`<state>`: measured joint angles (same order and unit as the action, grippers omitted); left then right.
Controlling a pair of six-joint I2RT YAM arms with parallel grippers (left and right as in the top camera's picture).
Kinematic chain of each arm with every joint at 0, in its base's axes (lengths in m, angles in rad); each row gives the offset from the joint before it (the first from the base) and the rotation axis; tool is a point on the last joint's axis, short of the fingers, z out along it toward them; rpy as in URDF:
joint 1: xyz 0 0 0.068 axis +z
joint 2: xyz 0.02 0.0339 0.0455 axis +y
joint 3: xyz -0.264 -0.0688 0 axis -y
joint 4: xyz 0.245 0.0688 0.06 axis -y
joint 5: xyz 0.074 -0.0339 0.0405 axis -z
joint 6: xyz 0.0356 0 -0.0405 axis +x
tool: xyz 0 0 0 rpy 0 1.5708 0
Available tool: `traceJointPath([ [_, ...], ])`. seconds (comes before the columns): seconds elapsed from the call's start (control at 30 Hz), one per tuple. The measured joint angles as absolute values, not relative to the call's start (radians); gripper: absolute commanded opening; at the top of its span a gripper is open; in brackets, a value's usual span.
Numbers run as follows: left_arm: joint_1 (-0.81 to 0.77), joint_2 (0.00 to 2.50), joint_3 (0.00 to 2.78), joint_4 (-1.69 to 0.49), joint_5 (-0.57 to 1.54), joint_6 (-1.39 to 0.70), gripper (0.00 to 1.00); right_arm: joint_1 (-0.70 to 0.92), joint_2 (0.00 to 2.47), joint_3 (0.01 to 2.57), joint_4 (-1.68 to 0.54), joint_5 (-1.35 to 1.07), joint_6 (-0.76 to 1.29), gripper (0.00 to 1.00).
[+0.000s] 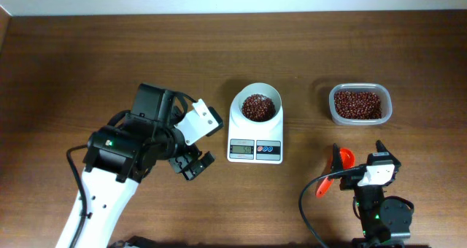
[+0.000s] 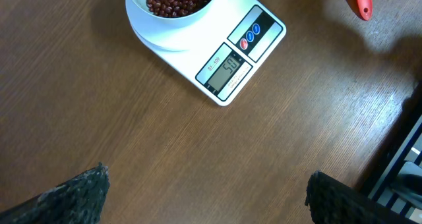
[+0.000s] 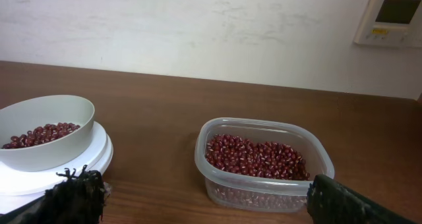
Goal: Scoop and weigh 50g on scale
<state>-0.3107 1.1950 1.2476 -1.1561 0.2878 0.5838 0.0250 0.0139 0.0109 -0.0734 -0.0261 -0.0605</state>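
The white scale (image 1: 255,137) stands mid-table with a white bowl (image 1: 259,106) of red beans on top. In the left wrist view the scale (image 2: 254,49) shows its display (image 2: 227,67), which looks like it reads 50. An orange scoop (image 1: 334,169) lies on the table by the right gripper's left finger, and its tip (image 2: 361,1) shows in the left wrist view. My left gripper (image 1: 191,163) hovers open left of the scale, its jaws (image 2: 208,188) wide over bare wood. My right gripper (image 1: 357,153) is open and empty, facing the tub (image 3: 264,161).
A clear plastic tub (image 1: 359,104) of red beans sits right of the scale, beyond the right gripper. The bowl (image 3: 46,135) shows at the left of the right wrist view. A wall with a white thermostat (image 3: 394,16) lies behind the table.
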Motion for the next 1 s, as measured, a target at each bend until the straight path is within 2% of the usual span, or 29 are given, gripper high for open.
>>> traceJointPath([
  [0.43, -0.311, 1.195, 1.248, -1.164, 0.288, 0.583, 0.99, 0.025, 0.014, 0.011, -0.073, -0.026, -0.061, 0.99],
  [0.63, -0.311, 1.150, 1.248, -1.424, 0.288, 0.583, 0.99, 0.025, 0.013, 0.011, -0.073, -0.026, -0.060, 0.99],
  [0.77, -0.310, 0.990, 1.248, -1.496, 0.285, 0.580, 0.99, 0.025, 0.013, 0.011, -0.073, -0.026, -0.061, 0.99],
  [0.9, -0.308, 0.636, 1.250, -1.510, 0.225, 0.579, 0.99, 0.025, 0.012, 0.011, -0.073, -0.026, -0.061, 0.99],
  [1.0, -0.308, 0.508, 1.253, -1.528, 0.193, 0.579, 0.99, 0.025, 0.012, 0.011, -0.073, -0.026, -0.061, 0.99],
])
